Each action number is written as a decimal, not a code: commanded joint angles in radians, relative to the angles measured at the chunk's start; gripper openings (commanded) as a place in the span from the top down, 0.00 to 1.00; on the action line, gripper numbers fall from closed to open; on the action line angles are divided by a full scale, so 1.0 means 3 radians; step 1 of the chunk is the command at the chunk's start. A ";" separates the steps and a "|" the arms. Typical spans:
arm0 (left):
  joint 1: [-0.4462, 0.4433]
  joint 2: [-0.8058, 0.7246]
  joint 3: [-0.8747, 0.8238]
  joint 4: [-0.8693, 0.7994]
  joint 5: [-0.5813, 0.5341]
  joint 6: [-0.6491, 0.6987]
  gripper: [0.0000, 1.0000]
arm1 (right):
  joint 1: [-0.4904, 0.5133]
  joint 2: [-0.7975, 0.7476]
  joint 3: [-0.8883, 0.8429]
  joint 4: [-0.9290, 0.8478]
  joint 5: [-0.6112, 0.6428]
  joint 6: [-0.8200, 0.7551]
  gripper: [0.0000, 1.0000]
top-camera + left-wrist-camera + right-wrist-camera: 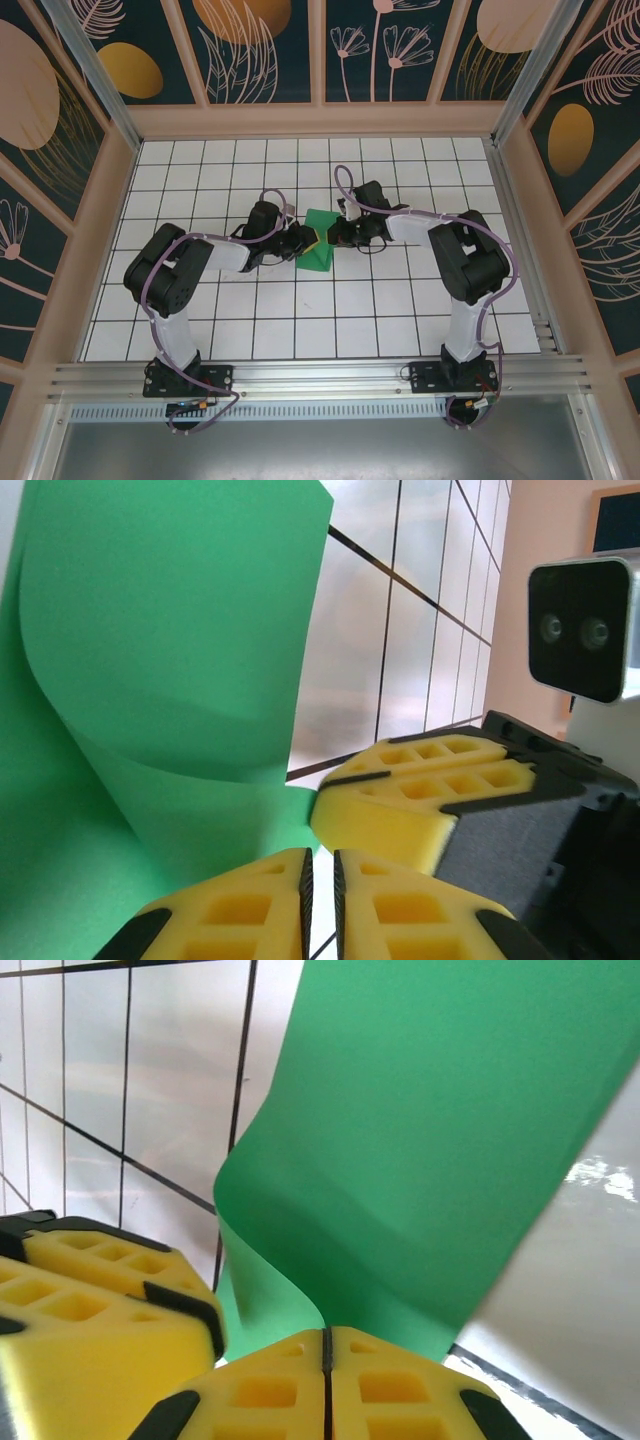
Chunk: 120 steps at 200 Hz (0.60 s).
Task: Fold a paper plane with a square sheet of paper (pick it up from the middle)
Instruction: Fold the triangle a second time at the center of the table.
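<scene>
square sheet of paper (322, 257) mid table (300, 330), bowed upward, long axis near-to-far, sandwiched between claws; right gripper (326, 1380) clenched on its edge from right; left gripper (320, 905) just beside, pads nearly together, grip cannot tell; arms equally near

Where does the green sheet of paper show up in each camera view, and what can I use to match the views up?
Top external: the green sheet sits at mid-picture, slightly above centre.
Left wrist: it fills the upper left, curling over.
Right wrist: it sweeps from the upper right down to bottom centre.
Shared landmark: the black grid lines of the white table, seen beside the sheet in each view.
</scene>
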 commanded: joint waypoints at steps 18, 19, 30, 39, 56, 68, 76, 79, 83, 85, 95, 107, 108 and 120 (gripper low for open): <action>-0.0010 0.0067 0.0044 0.0163 0.0121 -0.0023 0.81 | -0.0022 0.0109 0.0057 -0.0105 0.0232 -0.0112 0.93; -0.0010 0.0070 0.0045 0.0164 0.0124 -0.0023 0.81 | -0.0024 0.0107 0.0059 -0.0105 0.0234 -0.0115 0.93; -0.0009 0.0082 0.0061 0.0155 0.0136 -0.0009 0.81 | -0.0025 0.0119 0.0070 -0.0105 0.0263 -0.0125 0.93; -0.0008 0.0092 0.0074 0.0150 0.0147 0.0000 0.81 | -0.0026 0.0131 0.0084 -0.0116 0.0279 -0.0138 0.93; -0.0010 0.0110 0.0111 0.0115 0.0160 0.0021 0.81 | -0.0025 0.0152 0.0117 -0.0121 0.0308 -0.0153 0.93; -0.0010 0.0125 0.0131 0.0084 0.0166 0.0043 0.80 | -0.0026 0.0167 0.0139 -0.0125 0.0318 -0.0163 0.93; -0.0010 0.0133 0.0143 0.0070 0.0168 0.0054 0.80 | -0.0026 0.0177 0.0148 -0.0134 0.0315 -0.0175 0.93; -0.0010 0.0133 0.0147 0.0067 0.0168 0.0057 0.80 | -0.0026 0.0178 0.0156 -0.0132 0.0318 -0.0174 0.93; -0.0010 0.0139 0.0152 0.0058 0.0172 0.0063 0.80 | -0.0026 0.0186 0.0162 -0.0134 0.0318 -0.0178 0.93; -0.0011 0.0139 0.0155 0.0051 0.0173 0.0068 0.80 | -0.0024 0.0186 0.0165 -0.0135 0.0318 -0.0180 0.93; -0.0014 0.0147 0.0173 0.0019 0.0173 0.0086 0.80 | -0.0026 0.0196 0.0177 -0.0138 0.0317 -0.0189 0.93; -0.0015 0.0162 0.0198 -0.0025 0.0176 0.0111 0.80 | -0.0024 0.0206 0.0191 -0.0138 0.0318 -0.0194 0.92; -0.0015 0.0164 0.0199 -0.0027 0.0175 0.0113 0.80 | -0.0025 0.0207 0.0192 -0.0139 0.0316 -0.0197 0.92; -0.0020 0.0174 0.0210 -0.0045 0.0178 0.0125 0.80 | -0.0023 0.0217 0.0207 -0.0145 0.0319 -0.0202 0.93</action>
